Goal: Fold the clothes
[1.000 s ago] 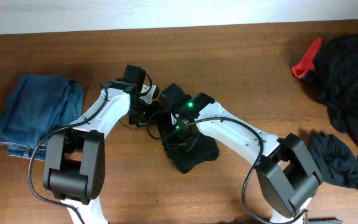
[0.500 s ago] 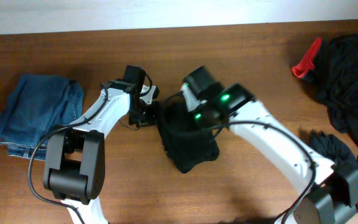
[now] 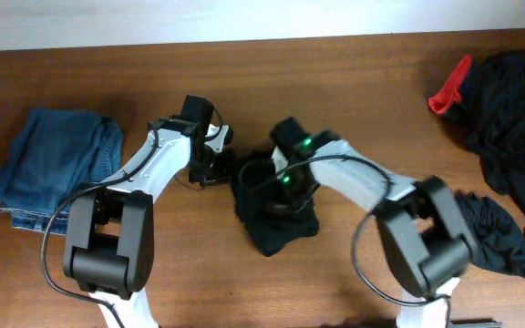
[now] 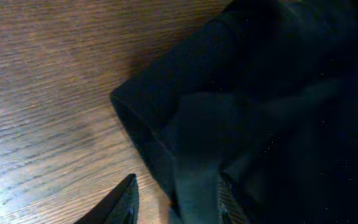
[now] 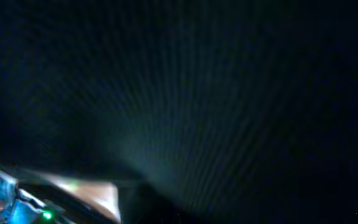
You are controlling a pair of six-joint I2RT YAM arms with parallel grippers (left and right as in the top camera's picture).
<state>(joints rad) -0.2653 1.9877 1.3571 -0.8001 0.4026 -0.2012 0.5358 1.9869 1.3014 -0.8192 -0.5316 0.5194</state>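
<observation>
Near the middle of the table (image 3: 354,73), seen from overhead, lies the bundled black garment (image 3: 285,228), a compact dark lump on the brown wood, and both of my arms meet over it. My left claw (image 3: 217,169) sits at the bundle's upper left edge. In the left wrist view its fingers (image 4: 124,200) stand apart: one tip is over bare wood, the other is against the cloth, and a thick ribbed hem runs between them with a strip of table showing beside it, so the jaws are parted and not clamped. My right claw (image 3: 279,191) is pressed down into the top of the same bundle from the upper right, with its jaws closed. The right wrist view is filled with dark ribbed cloth at close range, and I cannot tell whether any fabric is pinched. More of the clothes wait well apart from us: a loose black heap (image 3: 513,118) in the upper right of the frame, with a red piece (image 3: 449,89) touching its left side, and another crumpled black garment (image 3: 504,237) at the lower right, partly under my right arm's base. Folded blue jeans (image 3: 53,169) rest at the far left, just beside my left arm.
</observation>
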